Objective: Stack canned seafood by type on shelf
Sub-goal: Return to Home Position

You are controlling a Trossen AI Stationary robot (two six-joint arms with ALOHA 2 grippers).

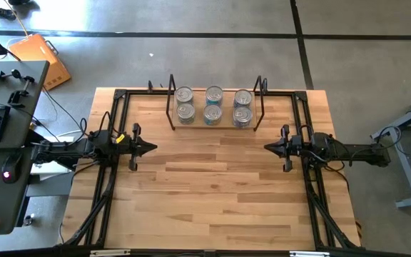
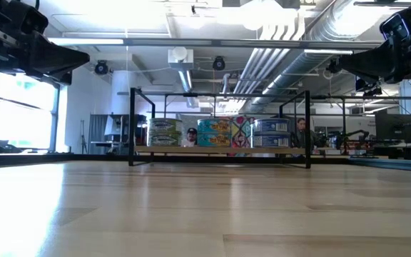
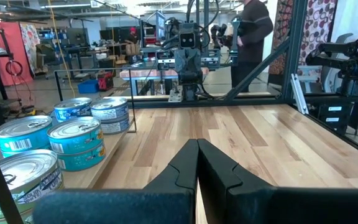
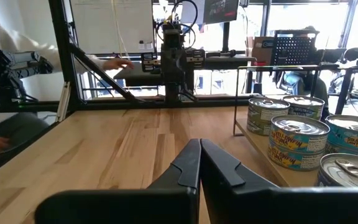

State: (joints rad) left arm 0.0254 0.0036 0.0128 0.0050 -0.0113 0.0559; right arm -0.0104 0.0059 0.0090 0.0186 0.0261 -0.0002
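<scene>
A pale butcher-block table (image 1: pixel 212 207) fills the scene, with an open workshop of desks and ducting behind it; at its far edge stands the shelf (image 1: pixel 197 107), a low light board between two black wire uprights; on it sits the canned seafood (image 1: pixel 213 114), in three columns across and two rows deep, well apart from both arms; in the low view the front row (image 2: pixel 216 133) shows green labels at one end, teal in the middle and blue at the other, and in the wrist views the piles look two tins high; no tin shows loose on the table, so the sorting looks finished; the left gripper (image 1: pixel 150 148) hangs above the table's left side, clenched on nothing, its fingers (image 3: pixel 185 163) pressed tip to tip; the right gripper (image 1: pixel 268 148) mirrors it on the right side, likewise clenched and empty (image 4: pixel 200 148), the two pointing at each other across bare wood; what remains is likely only settling into the rest pose, best done slowly, away from the uprights, so that no jolt reaches the stacks; a person stands beyond the table.
</scene>
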